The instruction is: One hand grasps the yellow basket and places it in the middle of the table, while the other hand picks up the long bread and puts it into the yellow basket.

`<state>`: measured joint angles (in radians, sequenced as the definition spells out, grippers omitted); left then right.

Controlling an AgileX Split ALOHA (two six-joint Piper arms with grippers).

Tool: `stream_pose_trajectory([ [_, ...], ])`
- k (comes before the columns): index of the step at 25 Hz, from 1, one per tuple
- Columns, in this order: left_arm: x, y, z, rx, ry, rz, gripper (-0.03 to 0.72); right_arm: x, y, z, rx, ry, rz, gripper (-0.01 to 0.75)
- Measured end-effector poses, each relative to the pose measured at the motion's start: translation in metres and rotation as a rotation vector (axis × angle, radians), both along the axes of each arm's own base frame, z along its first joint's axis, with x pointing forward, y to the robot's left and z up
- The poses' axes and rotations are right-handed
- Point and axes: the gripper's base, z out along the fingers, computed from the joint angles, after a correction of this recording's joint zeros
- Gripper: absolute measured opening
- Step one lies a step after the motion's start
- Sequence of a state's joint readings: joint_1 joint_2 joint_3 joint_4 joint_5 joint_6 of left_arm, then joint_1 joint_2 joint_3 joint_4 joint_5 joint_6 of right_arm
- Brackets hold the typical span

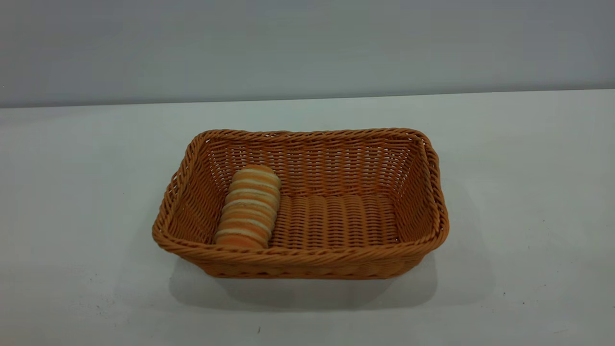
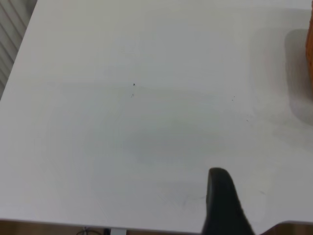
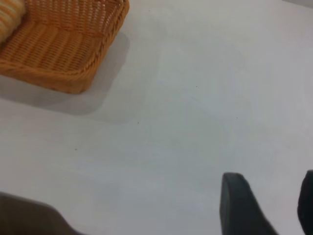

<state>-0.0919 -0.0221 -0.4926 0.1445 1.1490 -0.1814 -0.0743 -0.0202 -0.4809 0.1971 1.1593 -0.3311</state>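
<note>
Exterior view shows the bread [image 1: 251, 207] lying inside the basket [image 1: 307, 262], at the end nearer my left arm, one rounded end tipped up against the sloping wall and the other down on the woven floor by the near rim. I judge it rests that way because it was let go close to that side, and the slope props it. The basket sits flat on the table [image 1: 528, 192], roughly in the middle, with nothing touching it, so both parts of the task look done to me. My right gripper [image 3: 266, 205] is well apart from the basket, high over bare table, with a clear gap between its two dark fingers, so it is parted and holds nothing; the basket's corner [image 3: 73, 81] and a bit of bread [image 3: 10, 17] show far off in that wrist view. Of my left gripper [image 2: 222, 203] only one dark finger shows, over bare table, so I cannot tell its state; a sliver of basket [image 2: 310, 44] sits at that picture's edge.
</note>
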Motion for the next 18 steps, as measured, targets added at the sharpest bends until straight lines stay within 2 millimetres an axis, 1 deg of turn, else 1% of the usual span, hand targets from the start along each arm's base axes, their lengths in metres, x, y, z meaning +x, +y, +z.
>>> stream_pose_trajectory([
  [9,0.0000,0.0000,0.0000,0.000,0.000,0.000,0.487,0.0000,0.0001,0.0000,0.001,0.000,0.000,0.248],
  [18,0.0000,0.0000,0.0000,0.000,0.000,0.000,0.487,0.0000,0.0001,0.0000,0.001,0.000,0.000,0.239],
])
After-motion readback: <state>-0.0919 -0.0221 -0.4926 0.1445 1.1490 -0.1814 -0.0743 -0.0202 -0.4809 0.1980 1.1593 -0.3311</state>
